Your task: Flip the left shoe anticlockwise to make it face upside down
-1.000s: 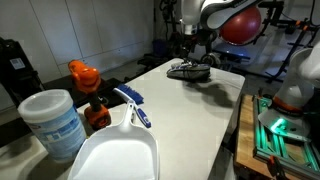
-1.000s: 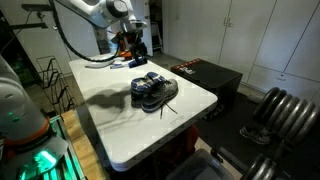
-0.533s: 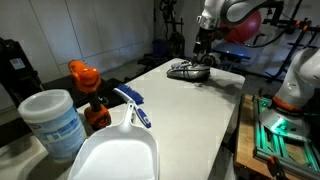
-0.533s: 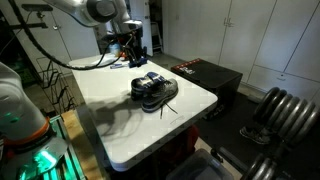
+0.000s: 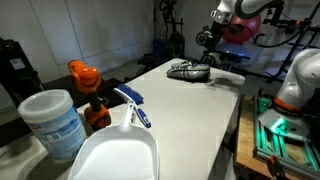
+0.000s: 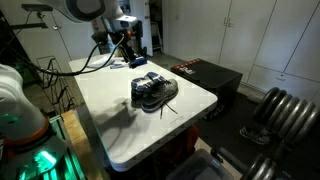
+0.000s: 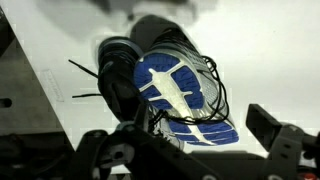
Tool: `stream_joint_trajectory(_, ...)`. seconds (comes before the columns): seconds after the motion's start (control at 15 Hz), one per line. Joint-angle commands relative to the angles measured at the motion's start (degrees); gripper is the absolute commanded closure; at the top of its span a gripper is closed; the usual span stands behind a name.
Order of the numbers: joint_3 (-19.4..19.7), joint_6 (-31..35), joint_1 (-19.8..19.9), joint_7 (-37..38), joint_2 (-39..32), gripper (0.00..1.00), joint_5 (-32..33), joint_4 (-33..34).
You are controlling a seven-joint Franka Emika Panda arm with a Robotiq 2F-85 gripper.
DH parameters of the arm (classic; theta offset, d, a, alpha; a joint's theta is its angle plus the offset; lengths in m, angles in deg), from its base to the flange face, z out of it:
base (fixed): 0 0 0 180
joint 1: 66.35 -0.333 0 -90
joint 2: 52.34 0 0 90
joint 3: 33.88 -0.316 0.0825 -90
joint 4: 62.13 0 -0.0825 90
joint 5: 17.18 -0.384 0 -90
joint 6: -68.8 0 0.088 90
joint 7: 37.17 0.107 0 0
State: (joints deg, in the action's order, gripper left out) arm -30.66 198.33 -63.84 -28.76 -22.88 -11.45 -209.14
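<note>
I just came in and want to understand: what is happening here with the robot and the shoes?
The arm's gripper hangs open above a pair of dark shoes on the white table, holding nothing. In the wrist view, one shoe lies with its blue sole up; the other shoe lies close beside it.

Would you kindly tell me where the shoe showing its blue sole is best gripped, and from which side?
I would grip the blue-soled shoe across its width near the end lying clear of the other shoe, coming straight down from above. It lies sole up, long and narrow, with its neighbour crowding one flank.
</note>
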Motion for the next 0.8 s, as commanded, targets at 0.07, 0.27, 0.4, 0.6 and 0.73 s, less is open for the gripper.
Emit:
stream_joint_trajectory(0.07,-1.7,-0.6,3.5,1.3,7.2,0.0,0.9,-3.2)
stream_joint_trajectory(0.27,-1.3,-1.1,4.5,2.0,9.5,0.0,-0.6,-3.3)
stream_joint_trajectory(0.4,-1.2,-0.4,4.2,0.7,7.5,0.0,-0.5,-1.7)
stream_joint_trajectory(0.6,-1.2,-0.5,4.4,1.0,8.4,0.0,-0.5,-2.1)
stream_joint_trajectory(0.73,-1.2,-0.5,4.4,1.1,8.4,0.0,-0.5,-2.1)
